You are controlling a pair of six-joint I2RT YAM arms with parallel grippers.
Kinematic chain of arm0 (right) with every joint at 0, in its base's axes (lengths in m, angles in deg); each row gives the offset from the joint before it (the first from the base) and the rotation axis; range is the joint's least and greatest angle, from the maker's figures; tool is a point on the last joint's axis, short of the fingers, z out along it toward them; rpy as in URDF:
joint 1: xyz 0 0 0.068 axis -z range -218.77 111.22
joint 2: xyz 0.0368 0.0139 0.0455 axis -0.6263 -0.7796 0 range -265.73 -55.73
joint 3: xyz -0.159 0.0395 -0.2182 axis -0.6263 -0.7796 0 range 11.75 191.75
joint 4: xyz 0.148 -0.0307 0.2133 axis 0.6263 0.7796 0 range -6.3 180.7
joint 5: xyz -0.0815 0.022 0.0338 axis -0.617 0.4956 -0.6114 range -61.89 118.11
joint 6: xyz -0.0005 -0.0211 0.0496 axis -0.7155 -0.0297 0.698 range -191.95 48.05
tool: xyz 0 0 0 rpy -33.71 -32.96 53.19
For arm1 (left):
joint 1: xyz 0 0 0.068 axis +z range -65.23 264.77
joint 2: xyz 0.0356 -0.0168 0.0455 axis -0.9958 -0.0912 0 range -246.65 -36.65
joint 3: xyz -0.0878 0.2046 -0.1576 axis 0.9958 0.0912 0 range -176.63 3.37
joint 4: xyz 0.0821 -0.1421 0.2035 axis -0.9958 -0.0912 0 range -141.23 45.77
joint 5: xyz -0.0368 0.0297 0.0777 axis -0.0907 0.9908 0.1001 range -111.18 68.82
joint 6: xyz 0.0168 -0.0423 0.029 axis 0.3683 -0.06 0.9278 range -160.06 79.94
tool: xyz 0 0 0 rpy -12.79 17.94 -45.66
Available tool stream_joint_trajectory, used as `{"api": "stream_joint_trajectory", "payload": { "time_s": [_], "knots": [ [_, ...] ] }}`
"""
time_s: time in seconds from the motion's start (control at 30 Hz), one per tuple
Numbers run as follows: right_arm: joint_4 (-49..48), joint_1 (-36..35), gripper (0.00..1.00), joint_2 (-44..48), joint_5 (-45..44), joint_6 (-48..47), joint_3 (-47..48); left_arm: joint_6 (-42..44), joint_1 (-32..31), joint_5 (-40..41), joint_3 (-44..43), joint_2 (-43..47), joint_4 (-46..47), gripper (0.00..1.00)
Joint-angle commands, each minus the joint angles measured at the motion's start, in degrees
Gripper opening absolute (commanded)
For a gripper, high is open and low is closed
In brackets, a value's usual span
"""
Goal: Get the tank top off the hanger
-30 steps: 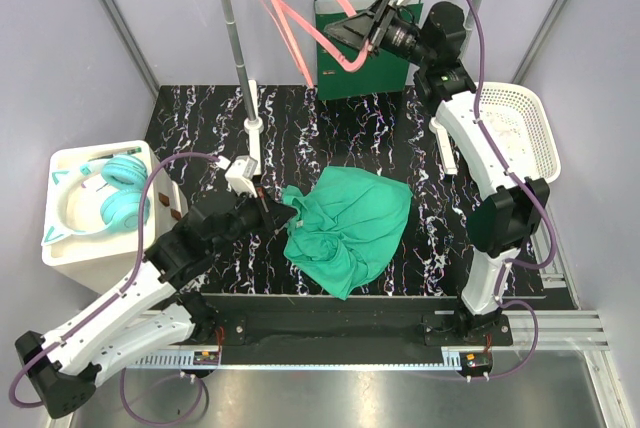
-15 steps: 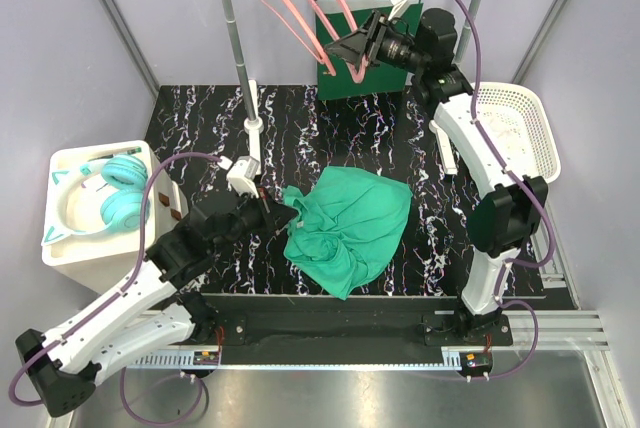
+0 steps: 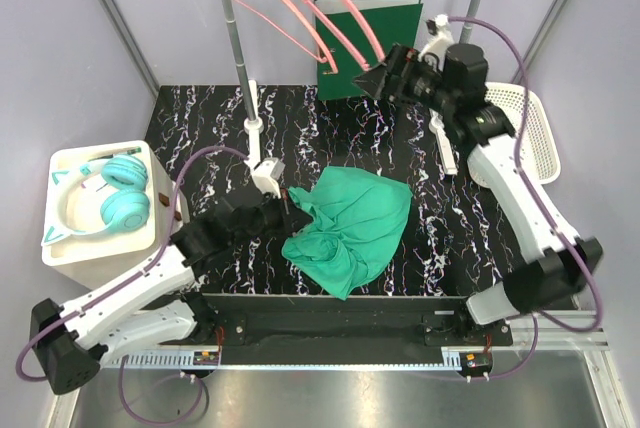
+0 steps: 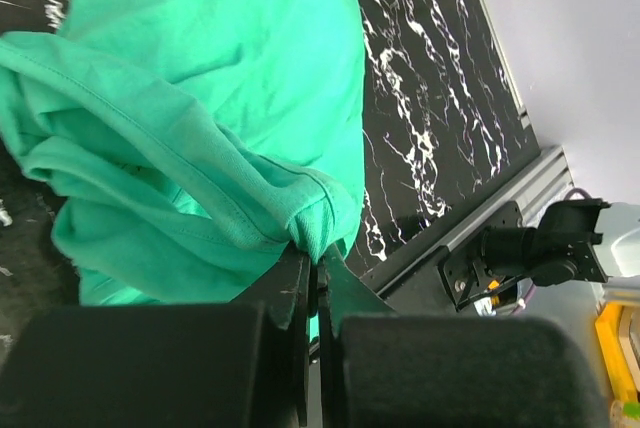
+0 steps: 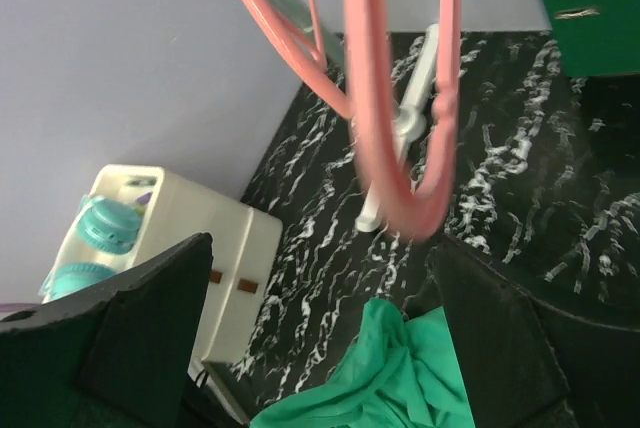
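Top external: your white bin holds headphones beside the desk's left edge. The left tool pinches the tank top, and the right tool gapes.

We look down on an evenly lit booth closed in by pale lilac walls. A black tabletop veined in white and pink fills the middle. The silver poles of a clothes rail rise at its far side, with a green binder standing upright between them. A white mesh basket sits at the right. At the left is a white box holding teal headphones. An aluminium rail runs along the near edge.
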Motion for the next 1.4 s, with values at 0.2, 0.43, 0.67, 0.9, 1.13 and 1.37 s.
{"api": "stream_joint_trajectory", "payload": {
  "time_s": [0.2, 0.43, 0.67, 0.9, 1.13, 1.37],
  "knots": [
    [12.5, 0.0, 1.0, 22.6, -20.9, -2.6, -22.6, 2.3, -3.2, -3.5, -6.4, -10.4, 9.7, 0.01],
    [6.5, -2.5, 1.0, 25.7, -10.3, 1.2, -42.0, 1.5, -3.5, -8.3, -6.0, -20.0, 15.3, 0.28],
    [-0.9, -10.6, 1.0, 20.9, -10.8, 0.5, -49.1, 3.6, -3.6, -3.7, -4.1, -16.7, 12.1, 0.77],
    [-6.7, -12.3, 1.0, 11.4, -15.3, -3.6, -47.4, 4.0, -3.6, 4.3, 0.6, -1.7, 6.3, 0.81],
    [-13.8, -18.1, 1.0, 0.0, -19.7, -6.7, -47.8, 2.9, -3.6, 7.9, 3.3, 7.7, 3.6, 0.81],
    [-15.7, -22.9, 0.86, -4.9, -26.1, -1.7, -51.4, 3.9, -3.6, 9.3, 2.8, 9.9, 2.2, 0.81]
  ]
}}
